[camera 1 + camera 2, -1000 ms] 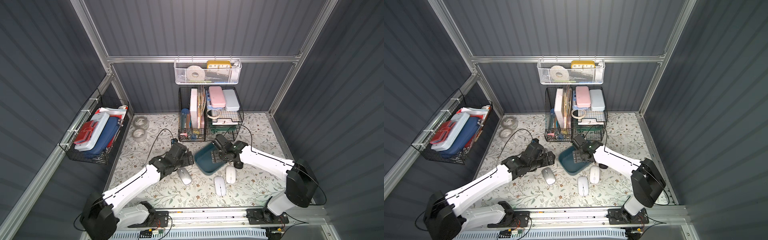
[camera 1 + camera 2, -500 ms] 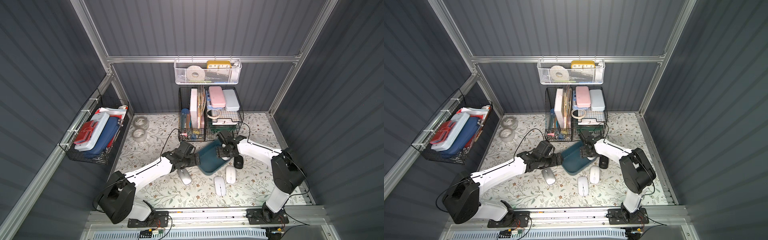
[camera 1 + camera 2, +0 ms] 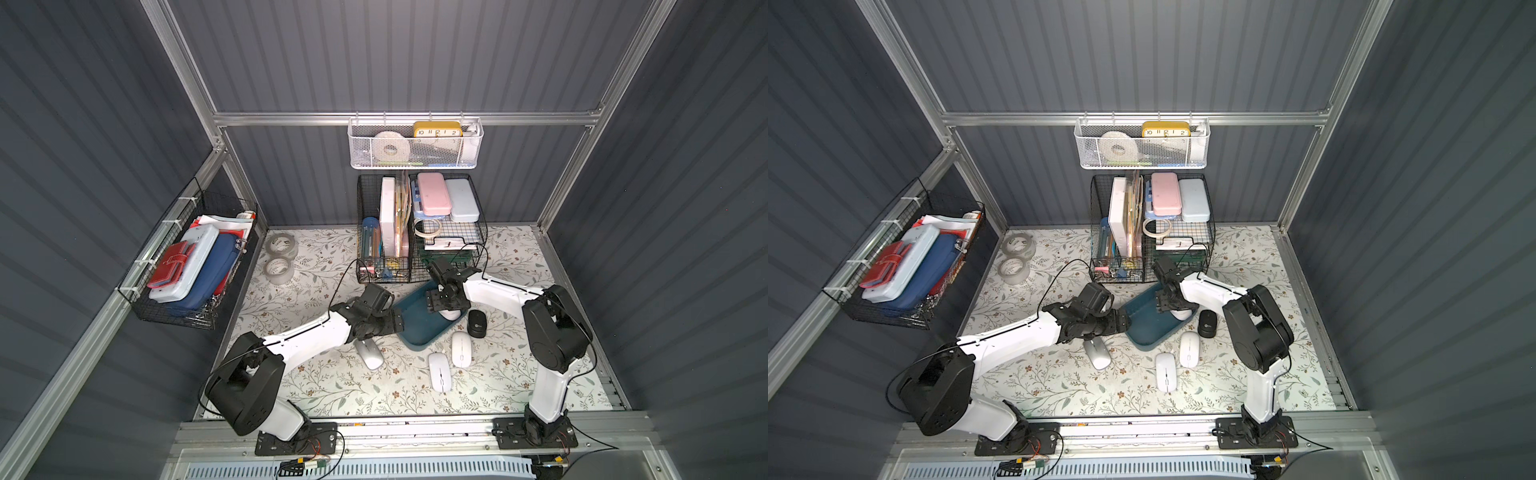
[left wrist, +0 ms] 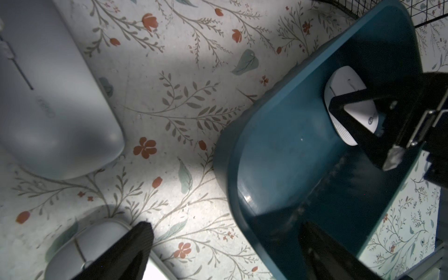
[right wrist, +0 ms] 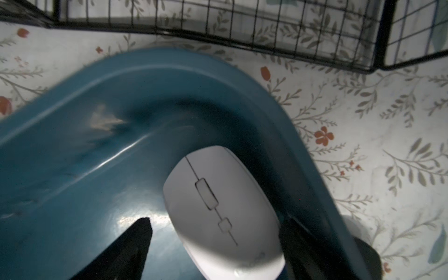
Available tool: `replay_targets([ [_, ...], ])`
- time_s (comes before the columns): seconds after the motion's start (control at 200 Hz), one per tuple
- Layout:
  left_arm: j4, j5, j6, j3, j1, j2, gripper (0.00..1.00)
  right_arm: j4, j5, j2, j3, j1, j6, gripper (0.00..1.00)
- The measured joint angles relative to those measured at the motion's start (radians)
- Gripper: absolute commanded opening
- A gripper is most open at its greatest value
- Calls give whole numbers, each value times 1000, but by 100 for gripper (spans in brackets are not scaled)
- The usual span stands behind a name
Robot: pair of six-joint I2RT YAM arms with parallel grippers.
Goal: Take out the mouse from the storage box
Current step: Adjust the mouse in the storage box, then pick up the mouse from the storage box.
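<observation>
The right gripper (image 5: 217,221) stands spread astride the white mouse (image 5: 225,203) inside the teal storage box (image 4: 291,157). The left gripper (image 4: 226,225), jaws wide, straddles the box's rim.

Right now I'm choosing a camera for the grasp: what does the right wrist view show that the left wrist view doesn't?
Only right wrist: the mouse's wheel and buttons up close, between the open right gripper's fingers. Only left wrist: a silver mouse and a white mouse out on the table, and the right gripper from outside. Both: the box, the mouse in it, wire mesh.
</observation>
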State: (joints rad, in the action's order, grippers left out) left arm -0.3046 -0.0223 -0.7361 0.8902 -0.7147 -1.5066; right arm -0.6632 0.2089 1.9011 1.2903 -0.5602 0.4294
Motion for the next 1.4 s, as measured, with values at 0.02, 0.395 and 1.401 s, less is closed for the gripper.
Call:
replay_targets([
  [0.02,0,0,0,0,0,0,99,1,-3,2,3,0,0,87],
  [0.395,15,0,-4,0,0,0,99,41,-64,6,10,-44,19,84],
  [1.401,28,-4,-15,-26,0,20,99,-26,-82,-14,23,-105,135,92],
])
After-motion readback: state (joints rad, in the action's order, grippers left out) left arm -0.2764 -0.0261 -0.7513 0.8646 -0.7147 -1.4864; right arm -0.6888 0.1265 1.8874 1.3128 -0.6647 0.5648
